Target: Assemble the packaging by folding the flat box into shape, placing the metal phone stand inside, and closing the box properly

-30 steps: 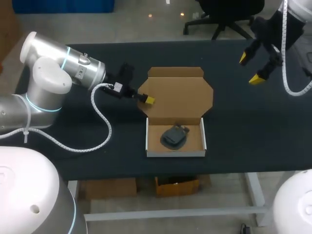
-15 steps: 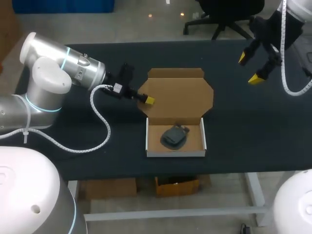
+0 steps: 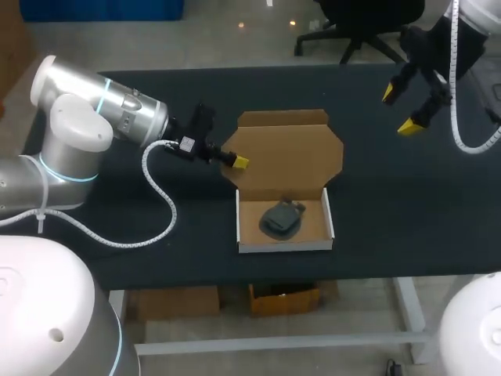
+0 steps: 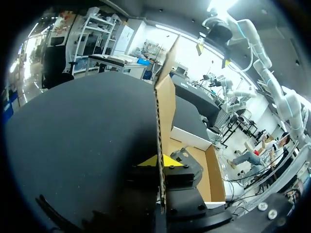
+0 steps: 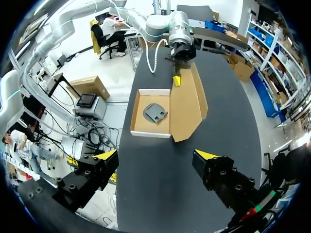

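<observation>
On the table [image 3: 391, 196], left tool [image 3: 239, 161] clamps edge of box lid [image 3: 293, 153].

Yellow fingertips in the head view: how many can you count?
3. One on the left hand, gripping the box lid; its partner may be hidden. Two on the right hand, far right.

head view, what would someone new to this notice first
The open cardboard box at the middle of the black table, with the dark phone stand lying in its tray. Next, the left gripper pinching the left edge of the box's lid, while the right gripper hangs open far off to the right.
</observation>
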Controlling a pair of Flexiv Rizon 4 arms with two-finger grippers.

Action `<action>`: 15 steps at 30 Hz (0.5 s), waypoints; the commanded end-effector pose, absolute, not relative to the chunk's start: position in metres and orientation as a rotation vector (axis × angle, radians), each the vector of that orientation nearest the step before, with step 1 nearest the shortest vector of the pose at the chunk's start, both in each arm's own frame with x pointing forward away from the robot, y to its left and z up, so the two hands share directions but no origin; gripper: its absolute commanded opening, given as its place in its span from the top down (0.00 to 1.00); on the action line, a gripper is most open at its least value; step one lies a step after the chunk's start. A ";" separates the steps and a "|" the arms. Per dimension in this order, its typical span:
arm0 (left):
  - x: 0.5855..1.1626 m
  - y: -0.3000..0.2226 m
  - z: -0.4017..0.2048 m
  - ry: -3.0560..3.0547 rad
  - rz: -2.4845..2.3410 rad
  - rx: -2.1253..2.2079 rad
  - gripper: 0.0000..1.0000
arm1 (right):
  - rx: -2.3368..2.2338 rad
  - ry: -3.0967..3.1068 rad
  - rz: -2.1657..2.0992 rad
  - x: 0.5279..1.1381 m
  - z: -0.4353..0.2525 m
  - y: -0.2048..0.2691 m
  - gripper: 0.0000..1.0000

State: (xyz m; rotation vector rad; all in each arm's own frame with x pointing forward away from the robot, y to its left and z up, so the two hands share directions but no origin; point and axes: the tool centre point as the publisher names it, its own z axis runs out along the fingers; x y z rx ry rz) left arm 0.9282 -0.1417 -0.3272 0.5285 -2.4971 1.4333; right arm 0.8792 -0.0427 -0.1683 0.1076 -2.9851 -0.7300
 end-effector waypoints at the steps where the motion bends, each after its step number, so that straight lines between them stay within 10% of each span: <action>1: 0.926 -0.140 -0.328 -2.498 1.454 0.490 1.00 | 0.110 -2.980 -0.724 0.880 -0.166 -0.043 0.00; 15: 0.924 -0.139 -0.323 -2.498 1.504 0.306 1.00 | 0.109 -2.980 -0.725 0.879 -0.166 -0.041 0.00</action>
